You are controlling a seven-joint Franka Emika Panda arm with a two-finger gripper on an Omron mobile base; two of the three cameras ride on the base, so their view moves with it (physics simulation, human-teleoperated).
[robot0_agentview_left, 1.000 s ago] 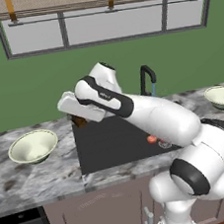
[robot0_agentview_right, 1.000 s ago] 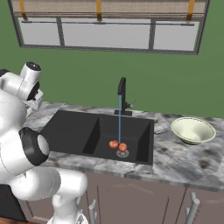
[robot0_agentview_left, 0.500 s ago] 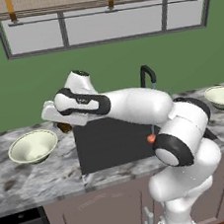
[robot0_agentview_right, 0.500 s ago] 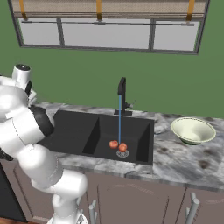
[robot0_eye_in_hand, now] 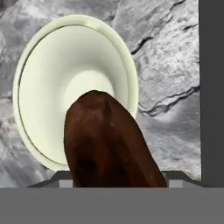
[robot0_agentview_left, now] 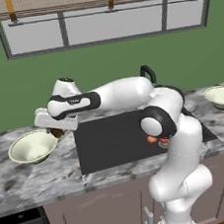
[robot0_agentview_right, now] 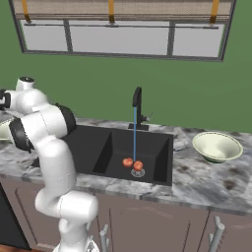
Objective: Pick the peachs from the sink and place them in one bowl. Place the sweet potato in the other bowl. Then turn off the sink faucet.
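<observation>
Your gripper [robot0_agentview_left: 57,132] is clamped on the sweet potato [robot0_eye_in_hand: 109,140], with the left bowl [robot0_eye_in_hand: 74,87] just below it and the sink [robot0_agentview_left: 122,137] beside it

A matt, rough-skinned brown sweet potato [robot0_eye_in_hand: 109,140] hangs over a smooth, glazed cream-green bowl [robot0_eye_in_hand: 39,83] (faintly glossy) on the veined grey marble counter [robot0_eye_in_hand: 166,87], beside the matt black sink [robot0_agentview_left: 117,138].

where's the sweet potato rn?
Held in the pincer above the counter left of the sink, at the right edge of the left bowl; in the hand view the sweet potato overlaps that bowl's rim.
</observation>
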